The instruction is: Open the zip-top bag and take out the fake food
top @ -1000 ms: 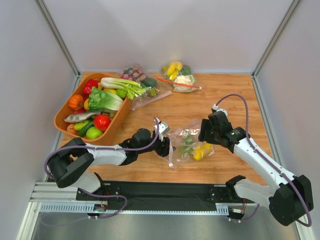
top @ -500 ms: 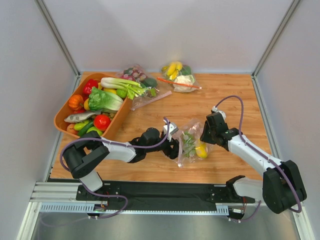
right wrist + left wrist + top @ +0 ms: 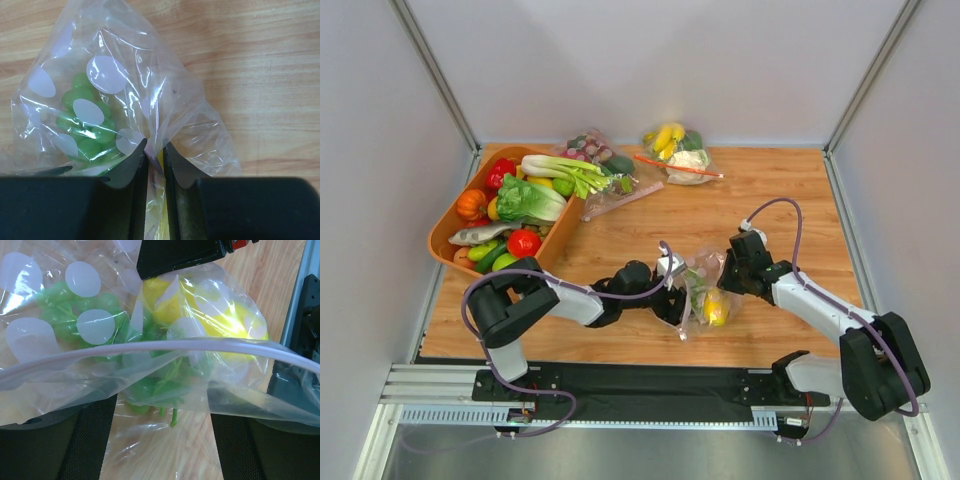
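- The zip-top bag (image 3: pixel 705 290), clear with pale dots, lies on the wooden surface (image 3: pixel 780 200) in the lower middle of the overhead view, between the two arms.
- The fake food is inside it, not yet removed. A yellow lemon-like piece (image 3: pixel 225 315) and a bunch of green grapes (image 3: pixel 85 125) show through the film. The leafy stalk is hard to tell apart.
- The right fingers (image 3: pixel 136 200) are closed on a fold of film at the bag's right side, seemingly to anchor it.
- The left fingers (image 3: pixel 92 445) stand wide apart, gripping nothing. The zip strip (image 3: pixel 150 346) crosses between them, likely lined up so they can take that edge and pull the mouth open.
- In the upper left, an orange basket (image 3: pixel 438 238) holds other produce.
- Two more filled bags (image 3: pixel 678 150) lie near the top edge of the surface.
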Controlling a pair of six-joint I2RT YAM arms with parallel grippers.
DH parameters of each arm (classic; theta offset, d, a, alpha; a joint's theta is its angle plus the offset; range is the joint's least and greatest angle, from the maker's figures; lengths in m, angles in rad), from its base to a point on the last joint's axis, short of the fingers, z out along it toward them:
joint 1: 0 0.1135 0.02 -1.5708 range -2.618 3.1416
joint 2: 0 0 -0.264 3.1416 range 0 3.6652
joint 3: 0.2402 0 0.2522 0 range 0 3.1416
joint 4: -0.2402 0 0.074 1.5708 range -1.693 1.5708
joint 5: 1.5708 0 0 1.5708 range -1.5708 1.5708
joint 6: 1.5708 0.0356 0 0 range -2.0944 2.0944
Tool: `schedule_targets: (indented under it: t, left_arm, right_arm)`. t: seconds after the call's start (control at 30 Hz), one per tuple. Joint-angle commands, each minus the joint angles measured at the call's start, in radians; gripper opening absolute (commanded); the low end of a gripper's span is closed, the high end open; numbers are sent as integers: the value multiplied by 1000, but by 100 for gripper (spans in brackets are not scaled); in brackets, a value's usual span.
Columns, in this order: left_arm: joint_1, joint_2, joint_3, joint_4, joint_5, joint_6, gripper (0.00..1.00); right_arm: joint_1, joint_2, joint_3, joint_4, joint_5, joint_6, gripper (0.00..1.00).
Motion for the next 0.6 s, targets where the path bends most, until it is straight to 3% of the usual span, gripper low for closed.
schedule_targets:
  t: [0.0,0.27,0.57]
  left_arm:
    - [-19,24,57,36,-11,9,80]
    - [-68,-13,41,-81,-80,106,77]
    - [-79,-57,-58,-38,-106,115,71]
  right_arm:
    - [16,11,-23,-79,-33,14,18]
    - [17,-6,-26,-90,-21,15,18]
    - [16,11,-19,-78,-33,19,18]
